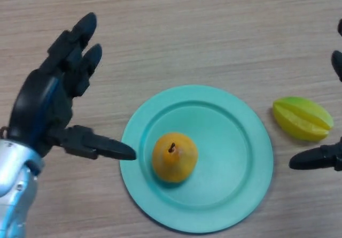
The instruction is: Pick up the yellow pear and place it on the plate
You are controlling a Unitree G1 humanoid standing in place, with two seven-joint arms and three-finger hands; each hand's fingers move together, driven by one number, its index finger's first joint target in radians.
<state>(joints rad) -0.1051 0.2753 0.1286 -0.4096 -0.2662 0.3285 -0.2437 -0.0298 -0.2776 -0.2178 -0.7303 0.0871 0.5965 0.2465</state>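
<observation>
The yellow-orange pear (174,157) stands on the teal plate (235,158), left of the plate's middle, stem up. My left hand (51,107) hovers just left of the plate, open, fingers stretched away and thumb pointing at the plate's left rim; it touches nothing. Only the fingertips and thumb of my right hand (320,158) show at the right edge, spread apart and holding nothing.
A yellow-green starfruit (302,119) lies on the wooden table right of the plate, between the right hand's thumb and fingertips. The wooden table (176,29) stretches beyond the plate.
</observation>
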